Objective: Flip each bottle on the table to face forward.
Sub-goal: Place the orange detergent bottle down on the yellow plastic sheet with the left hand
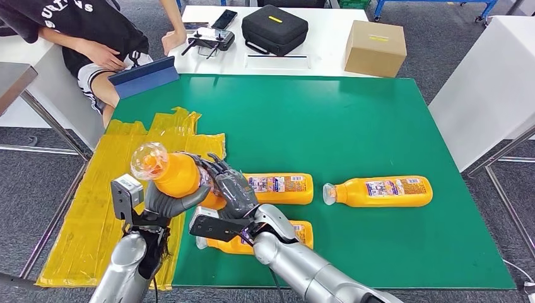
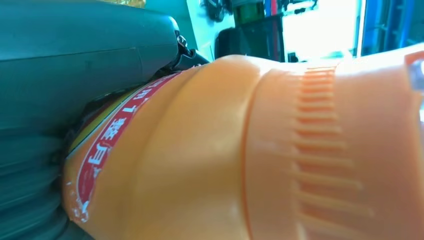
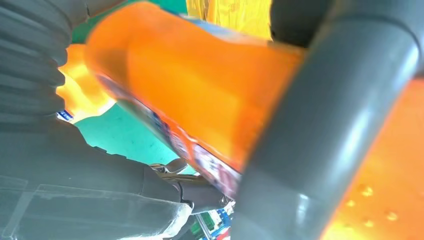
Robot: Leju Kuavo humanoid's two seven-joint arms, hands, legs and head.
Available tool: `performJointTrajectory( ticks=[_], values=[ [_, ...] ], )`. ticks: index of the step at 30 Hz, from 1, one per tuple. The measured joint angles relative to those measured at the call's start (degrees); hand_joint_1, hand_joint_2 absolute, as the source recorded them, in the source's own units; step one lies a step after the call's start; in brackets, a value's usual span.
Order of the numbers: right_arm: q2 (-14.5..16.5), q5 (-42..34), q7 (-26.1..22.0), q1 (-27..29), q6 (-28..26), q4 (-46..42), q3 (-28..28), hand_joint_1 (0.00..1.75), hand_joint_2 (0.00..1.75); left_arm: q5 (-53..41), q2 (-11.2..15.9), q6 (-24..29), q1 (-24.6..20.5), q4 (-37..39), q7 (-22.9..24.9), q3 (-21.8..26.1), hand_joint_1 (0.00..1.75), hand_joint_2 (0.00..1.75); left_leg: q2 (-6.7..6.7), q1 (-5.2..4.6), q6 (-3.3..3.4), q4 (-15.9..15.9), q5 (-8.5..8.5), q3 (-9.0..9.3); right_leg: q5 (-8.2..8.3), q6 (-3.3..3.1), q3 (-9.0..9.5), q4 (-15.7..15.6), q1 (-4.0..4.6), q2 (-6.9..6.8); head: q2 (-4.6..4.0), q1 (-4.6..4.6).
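Observation:
An orange bottle (image 1: 171, 173) with a clear cap is lifted off the green table (image 1: 353, 120) near its front left, cap end tilted up and to the left. My left hand (image 1: 165, 204) grips it from below and my right hand (image 1: 228, 187) holds its body from the right. The left wrist view shows the bottle (image 2: 225, 150) close up with a red label edge, and the right wrist view has it (image 3: 200, 90) too. Three more orange bottles lie on their sides: one (image 1: 284, 188) behind my right hand, one (image 1: 382, 191) to the right, one (image 1: 301, 232) partly under my right arm.
Crinkled yellow sheeting (image 1: 120, 183) covers the table's left edge. A person (image 1: 94, 38) sits at the back left beside a blue tablet (image 1: 145, 76). Behind the green table, a white table bears a black case (image 1: 274, 28), a cardboard box (image 1: 375, 48) and a controller (image 1: 211, 41).

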Motion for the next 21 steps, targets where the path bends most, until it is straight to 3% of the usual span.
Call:
performJointTrajectory(
  ticks=[10,19,21],
  values=[
    [-6.82,5.42,6.27,5.54,-1.96,-13.7,-7.05,0.0,1.75,-4.08,0.43,8.03,0.44,-3.03,-0.18,6.65,1.75,1.75,-0.02,-0.01,0.0,0.01,0.0,0.0,0.0,0.0,0.01,-0.01,0.0,0.0,0.0,0.02],
    [-7.38,6.26,6.68,6.26,-2.02,-15.13,-7.73,0.0,1.75,-4.82,0.5,9.03,0.54,-3.16,-0.36,7.13,1.75,1.75,-0.02,-0.01,0.0,0.01,0.0,0.0,0.0,0.0,0.01,-0.01,0.0,-0.01,0.0,0.0],
    [-8.49,8.4,7.35,8.21,-2.13,-18.62,-9.28,0.0,1.75,-7.16,0.62,11.84,0.73,-3.21,-0.69,8.0,1.75,1.75,-0.05,-0.01,0.0,0.01,0.0,-0.02,0.0,0.0,0.0,-0.01,-0.01,-0.02,0.0,0.01]
  ],
)
